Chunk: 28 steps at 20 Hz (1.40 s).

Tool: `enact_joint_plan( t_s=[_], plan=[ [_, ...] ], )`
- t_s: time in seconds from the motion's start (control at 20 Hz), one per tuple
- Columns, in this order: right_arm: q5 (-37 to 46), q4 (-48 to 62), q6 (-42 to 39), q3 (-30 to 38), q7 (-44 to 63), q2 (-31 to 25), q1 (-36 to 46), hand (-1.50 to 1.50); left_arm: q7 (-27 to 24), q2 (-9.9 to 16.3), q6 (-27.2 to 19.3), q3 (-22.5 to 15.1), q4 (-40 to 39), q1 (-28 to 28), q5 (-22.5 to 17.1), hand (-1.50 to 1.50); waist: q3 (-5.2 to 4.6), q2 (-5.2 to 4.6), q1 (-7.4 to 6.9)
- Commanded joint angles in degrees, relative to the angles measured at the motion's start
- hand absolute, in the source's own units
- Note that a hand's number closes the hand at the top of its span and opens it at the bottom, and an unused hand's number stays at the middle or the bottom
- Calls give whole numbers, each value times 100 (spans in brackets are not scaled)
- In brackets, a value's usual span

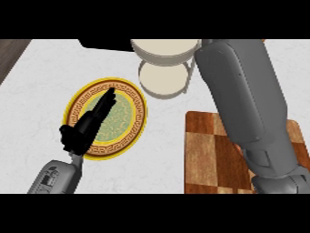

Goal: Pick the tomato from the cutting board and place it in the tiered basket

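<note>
Head view: my right forearm point(247, 109) reaches past the tiered basket point(164, 68); its hand is hidden, tomato unseen. Left hand point(90, 123) relaxed over plate point(133, 98). Likely placing; next, release.

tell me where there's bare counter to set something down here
Bare counter lies left of the patterned plate, towards the dark strip at the far left. A narrower bare strip runs between that plate and the cutting board. The far middle is crowded: the tiered basket and right forearm fill it. The left hand rests over the plate.
</note>
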State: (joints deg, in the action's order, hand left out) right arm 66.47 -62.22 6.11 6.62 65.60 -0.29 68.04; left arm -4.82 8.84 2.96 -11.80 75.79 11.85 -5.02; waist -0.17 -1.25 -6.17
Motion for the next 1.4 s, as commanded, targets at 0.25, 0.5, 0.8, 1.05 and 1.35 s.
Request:
enact_joint_plan(
  t_s=[0.25,0.5,0.8,1.05,1.35],
  plan=[
    [-879,1331,1910,897,555,27,640,150,-96,-103,-60,-20,-176,78,94,0,8,-83,-81],
    [-1513,1650,2598,1405,544,27,938,-150,-88,-40,-14,44,-134,145,69,0,7,-31,-82],
    [-1388,2380,3994,1244,222,28,1185,-150,-96,-8,7,79,-178,51,71,0,-2,12,29],
    [118,2630,4474,1297,706,-196,1322,-150,-296,65,-119,310,-304,-203,28,0,-15,118,465],
    [1596,2262,4985,1318,1313,-63,1073,-150,-253,273,-43,465,-105,-583,-97,0,-9,260,689]
  ],
)
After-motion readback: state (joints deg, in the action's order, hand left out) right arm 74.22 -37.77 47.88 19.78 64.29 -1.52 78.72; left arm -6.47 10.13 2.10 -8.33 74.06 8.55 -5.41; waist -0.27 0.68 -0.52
